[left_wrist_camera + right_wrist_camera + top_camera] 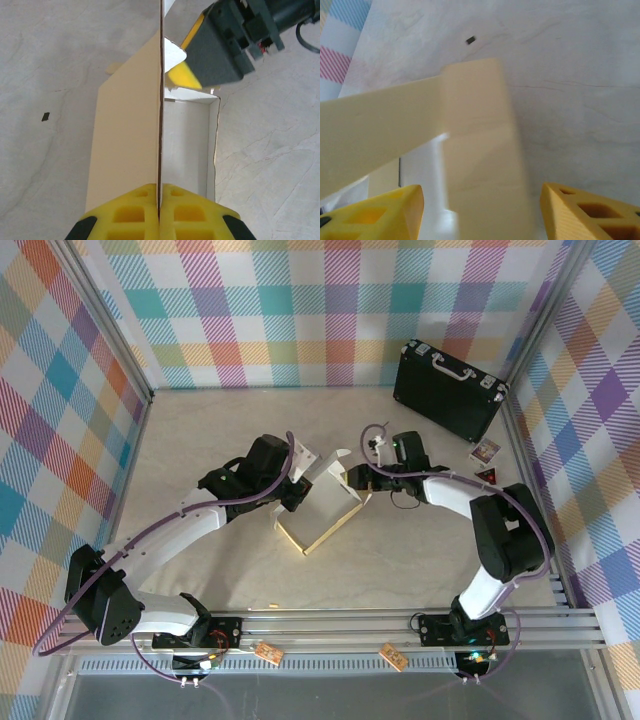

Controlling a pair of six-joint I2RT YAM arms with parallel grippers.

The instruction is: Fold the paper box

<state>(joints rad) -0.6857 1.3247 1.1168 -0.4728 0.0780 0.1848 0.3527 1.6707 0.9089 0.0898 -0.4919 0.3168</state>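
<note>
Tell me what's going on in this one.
Two arms are folding the box. The left gripper is shut on an upright panel, tan on one face and white on the other. The right gripper is open on the opposite side, a tan flap between its fingers. The box is only partly formed, with some walls up.

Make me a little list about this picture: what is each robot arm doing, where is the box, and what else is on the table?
paper box: half folded, in the middle of the table, tan outside, white inside
left end effector: shut, pinching the edge of an upright box panel
right end effector: open, with a tan flap between its fingers
black briefcase: far right corner, apart from the box
small cards: lying on the table near the briefcase
</note>
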